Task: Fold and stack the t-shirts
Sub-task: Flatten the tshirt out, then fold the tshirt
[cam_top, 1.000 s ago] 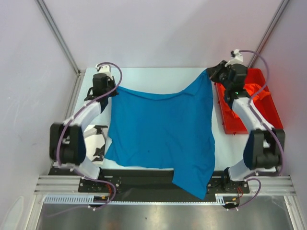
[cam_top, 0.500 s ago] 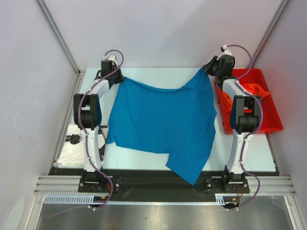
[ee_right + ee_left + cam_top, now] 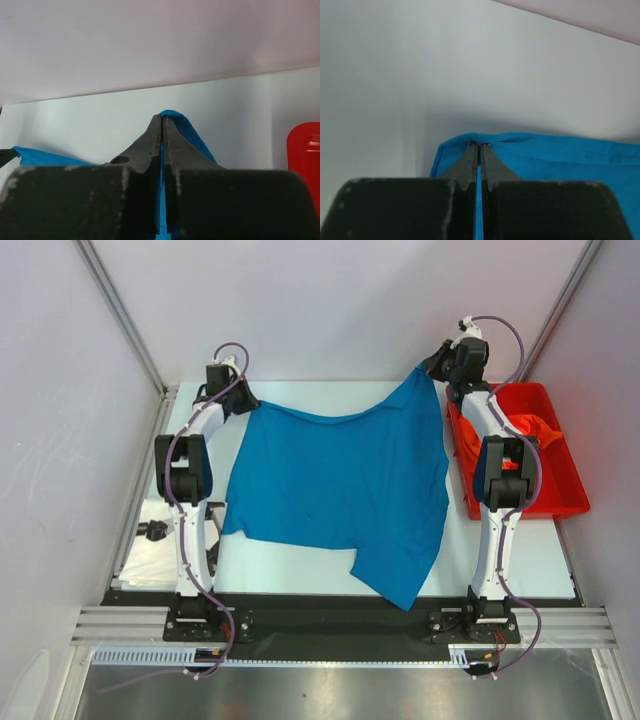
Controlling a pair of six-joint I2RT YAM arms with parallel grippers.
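The blue t-shirt (image 3: pixel 340 485) lies spread over the table, its far edge sagging between my two grippers. My left gripper (image 3: pixel 246 400) is shut on its far left corner; in the left wrist view (image 3: pixel 480 145) blue cloth (image 3: pixel 560 155) sits between the closed jaws. My right gripper (image 3: pixel 433 370) is shut on the far right corner, lifted above the table; blue cloth (image 3: pixel 189 131) shows in its jaws (image 3: pixel 161 116). The shirt's near right corner (image 3: pixel 400 590) reaches over the table's front edge. The orange t-shirt (image 3: pixel 535 428) lies in the bin. The white blotched t-shirt (image 3: pixel 150 540) shows beside the left arm.
The red plastic bin (image 3: pixel 560 508) stands along the right side of the table, next to the right arm; its edge shows in the right wrist view (image 3: pixel 306 150). Grey walls close off the back and both sides. A black rail runs along the near edge (image 3: pixel 300 615).
Both arms have stretched out toward the back wall with the shirt corners. The blue shirt has slid away from the front; less of its near right corner hangs over the edge.
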